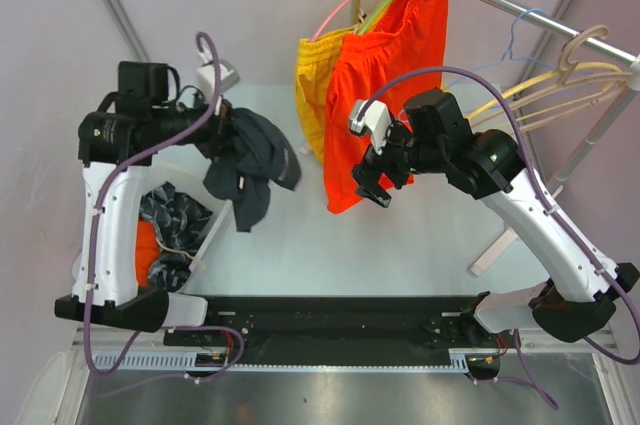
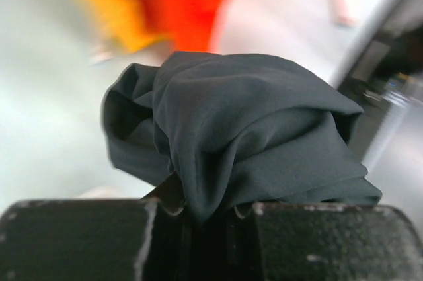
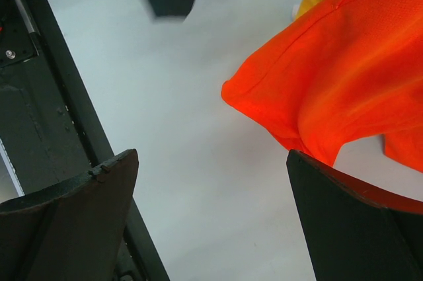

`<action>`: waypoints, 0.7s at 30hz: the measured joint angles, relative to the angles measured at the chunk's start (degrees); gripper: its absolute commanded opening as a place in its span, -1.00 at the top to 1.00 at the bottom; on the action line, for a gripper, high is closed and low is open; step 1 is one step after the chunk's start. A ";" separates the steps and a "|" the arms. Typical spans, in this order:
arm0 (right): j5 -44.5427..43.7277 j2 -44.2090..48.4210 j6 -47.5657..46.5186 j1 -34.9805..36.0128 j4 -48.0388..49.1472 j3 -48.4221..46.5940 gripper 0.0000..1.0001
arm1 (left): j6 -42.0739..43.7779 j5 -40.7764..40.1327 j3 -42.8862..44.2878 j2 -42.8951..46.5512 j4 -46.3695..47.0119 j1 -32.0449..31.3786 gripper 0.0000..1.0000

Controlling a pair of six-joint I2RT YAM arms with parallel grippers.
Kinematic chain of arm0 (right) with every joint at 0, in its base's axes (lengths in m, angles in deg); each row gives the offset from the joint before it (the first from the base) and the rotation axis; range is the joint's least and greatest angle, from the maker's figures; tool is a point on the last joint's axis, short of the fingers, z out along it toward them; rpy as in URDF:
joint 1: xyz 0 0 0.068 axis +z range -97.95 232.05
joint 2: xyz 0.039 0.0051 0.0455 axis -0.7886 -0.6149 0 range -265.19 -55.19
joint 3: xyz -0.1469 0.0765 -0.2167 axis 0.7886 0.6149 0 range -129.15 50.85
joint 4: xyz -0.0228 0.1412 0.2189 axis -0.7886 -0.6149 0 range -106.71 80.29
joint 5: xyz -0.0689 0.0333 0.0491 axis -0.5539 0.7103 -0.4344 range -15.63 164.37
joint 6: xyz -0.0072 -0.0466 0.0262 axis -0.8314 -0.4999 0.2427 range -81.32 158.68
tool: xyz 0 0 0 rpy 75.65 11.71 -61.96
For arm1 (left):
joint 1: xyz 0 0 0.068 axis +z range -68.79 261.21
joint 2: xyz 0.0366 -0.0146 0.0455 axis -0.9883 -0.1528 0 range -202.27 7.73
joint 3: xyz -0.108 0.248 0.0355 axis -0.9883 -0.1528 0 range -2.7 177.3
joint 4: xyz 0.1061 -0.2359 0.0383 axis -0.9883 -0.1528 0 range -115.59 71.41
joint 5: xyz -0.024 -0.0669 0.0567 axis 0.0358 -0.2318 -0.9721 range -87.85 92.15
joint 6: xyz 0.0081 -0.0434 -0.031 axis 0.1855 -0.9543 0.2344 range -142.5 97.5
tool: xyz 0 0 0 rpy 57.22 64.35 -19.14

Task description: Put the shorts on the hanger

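Note:
The dark navy shorts [image 1: 250, 167] hang bunched from my left gripper [image 1: 226, 141], lifted above the table's left side. In the left wrist view the shorts [image 2: 244, 129] fill the middle, and the gripper [image 2: 208, 218] is shut on a fold of the fabric. The thin light-blue hanger [image 1: 517, 35] hangs on the rail at the upper right, far from both grippers. My right gripper [image 1: 375, 183] stands open beside the lower hem of the orange shorts [image 1: 390, 75]. Nothing is between its jaws [image 3: 211, 162], and the orange cloth [image 3: 344, 76] brushes the right finger.
Yellow shorts [image 1: 318, 75] hang behind the orange pair on pink and green hangers. Cream hangers [image 1: 572, 73] hang on the rail [image 1: 500, 0] to the right of the blue one. A basket [image 1: 215, 230] of clothes sits at the lower left under the left arm.

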 measured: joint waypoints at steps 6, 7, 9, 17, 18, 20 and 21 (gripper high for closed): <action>1.14 1.42 -0.70 -1.60 -0.42 1.25 -0.99 | 3.06 11.02 -4.48 0.74 -2.34 -7.30 0.56; 1.31 1.79 -0.85 -1.88 -0.66 1.66 -0.99 | 3.63 11.89 -6.64 0.74 -2.69 -7.96 0.61; 1.33 2.56 -1.07 -2.27 -0.79 2.67 -0.99 | 3.78 11.08 -11.08 0.61 -1.97 -9.77 0.67; 1.38 4.70 -2.40 -3.39 -2.01 5.46 -0.99 | 1.36 -5.18 -22.25 -0.85 6.64 -27.43 -0.90; 1.51 4.98 -2.56 -3.52 -2.29 5.68 -0.99 | 1.36 -6.58 -22.49 -0.94 7.17 -27.80 -0.99; 1.88 5.95 -3.02 -3.69 -2.56 6.56 -1.00 | 1.09 -9.22 -22.86 -0.72 8.70 -26.91 -0.99; 2.19 6.67 -3.32 -3.72 -2.67 7.23 -0.99 | 0.92 -9.60 -23.23 -0.31 9.57 -25.90 -0.99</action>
